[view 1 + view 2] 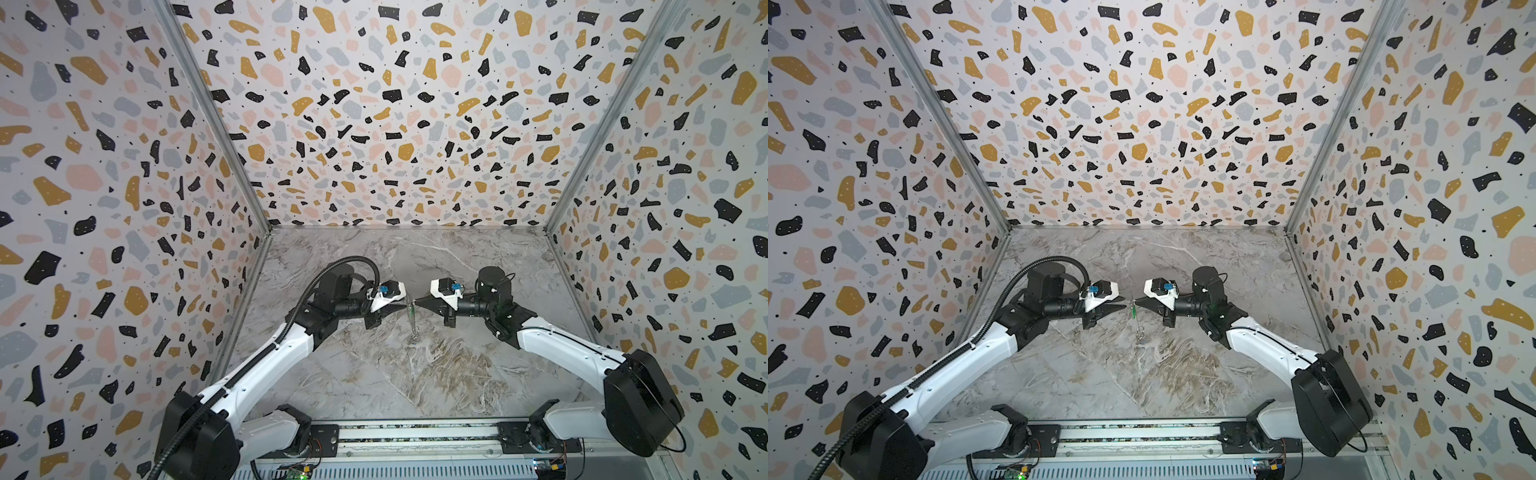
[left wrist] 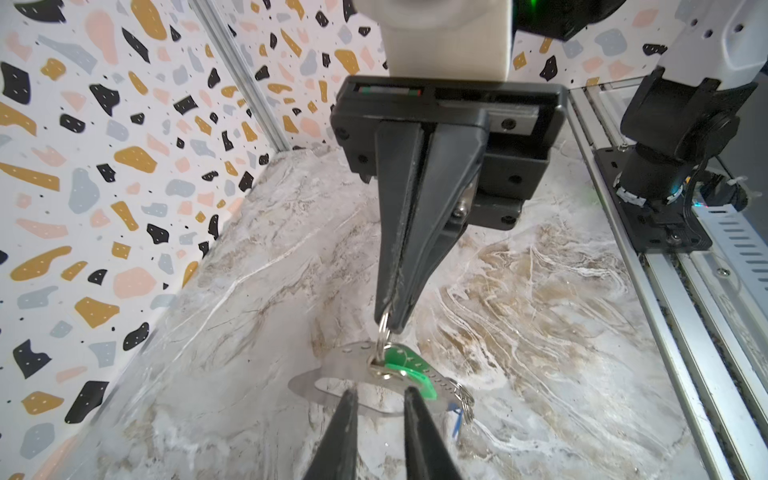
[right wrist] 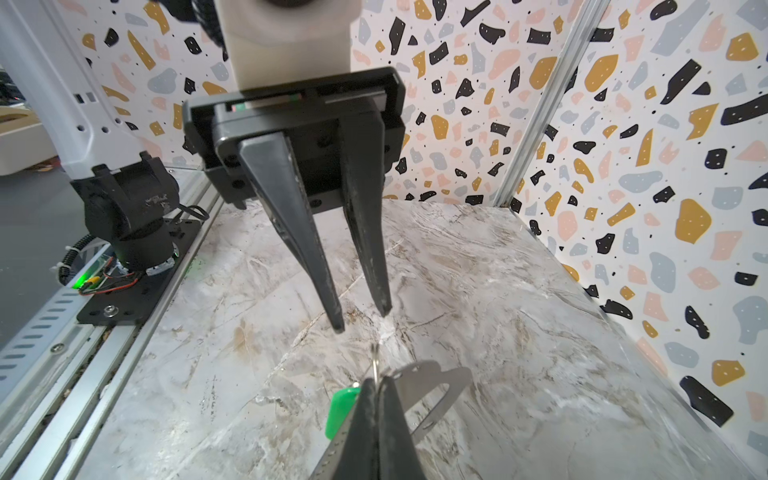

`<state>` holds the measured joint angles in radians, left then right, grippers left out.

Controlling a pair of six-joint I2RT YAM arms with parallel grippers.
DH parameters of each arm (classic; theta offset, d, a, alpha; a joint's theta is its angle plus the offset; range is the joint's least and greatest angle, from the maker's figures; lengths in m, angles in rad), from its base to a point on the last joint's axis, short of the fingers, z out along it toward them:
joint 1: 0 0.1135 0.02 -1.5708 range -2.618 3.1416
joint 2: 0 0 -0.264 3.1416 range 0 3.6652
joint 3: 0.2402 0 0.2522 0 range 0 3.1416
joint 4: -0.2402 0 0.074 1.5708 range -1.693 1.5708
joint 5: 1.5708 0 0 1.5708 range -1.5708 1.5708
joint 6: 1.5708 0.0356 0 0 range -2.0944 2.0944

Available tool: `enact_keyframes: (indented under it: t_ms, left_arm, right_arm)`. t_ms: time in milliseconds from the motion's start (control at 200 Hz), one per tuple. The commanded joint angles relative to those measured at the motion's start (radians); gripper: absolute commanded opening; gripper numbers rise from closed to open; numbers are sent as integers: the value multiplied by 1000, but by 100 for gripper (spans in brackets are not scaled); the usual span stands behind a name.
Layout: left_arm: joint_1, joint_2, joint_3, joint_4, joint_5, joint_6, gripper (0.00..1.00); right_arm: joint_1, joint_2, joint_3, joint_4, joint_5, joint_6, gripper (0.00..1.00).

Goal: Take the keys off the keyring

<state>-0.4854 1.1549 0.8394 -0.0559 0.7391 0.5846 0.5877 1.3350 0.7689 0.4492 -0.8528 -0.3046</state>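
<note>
**A:** What does the keyring (image 3: 428, 372) carry?

**B:** The green key (image 2: 405, 361) sits on a ring at the plate's upper end, right under the right gripper (image 2: 390, 318). The blue key (image 2: 457, 419) shows only as a sliver at the far lower end.

**A:** And the claws?

**B:** The right one is pressed together, pinching a small wire ring (image 2: 383, 328). The plate dangles from it below the tips, above the table (image 1: 374, 374). The left gripper (image 3: 361, 318) is spread with nothing between its fingers, and its tips are just short of that ring.

**A:** And the arms?

**B:** Both reach in high above the table with wrists level, and the claws point at each other almost tip to tip.
</note>
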Motion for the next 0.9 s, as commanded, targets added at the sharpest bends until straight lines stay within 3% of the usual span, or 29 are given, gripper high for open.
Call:
enact_keyframes:
  t_ms: [0,400,626,891]
  left_arm:
    - [-1,-24,-22,166,48,-61,21]
    - [-1,-3,-42,220,73,-111,21]
    - [-1,12,-5,126,73,-38,20]
    - [-2,10,-12,148,74,-51,15]
  right_arm:
    - [3,-8,1,103,-45,57,0]
    - [4,13,3,147,-75,95,0]
    - [5,21,6,169,-75,117,0]
    - [8,30,13,160,-75,119,0]
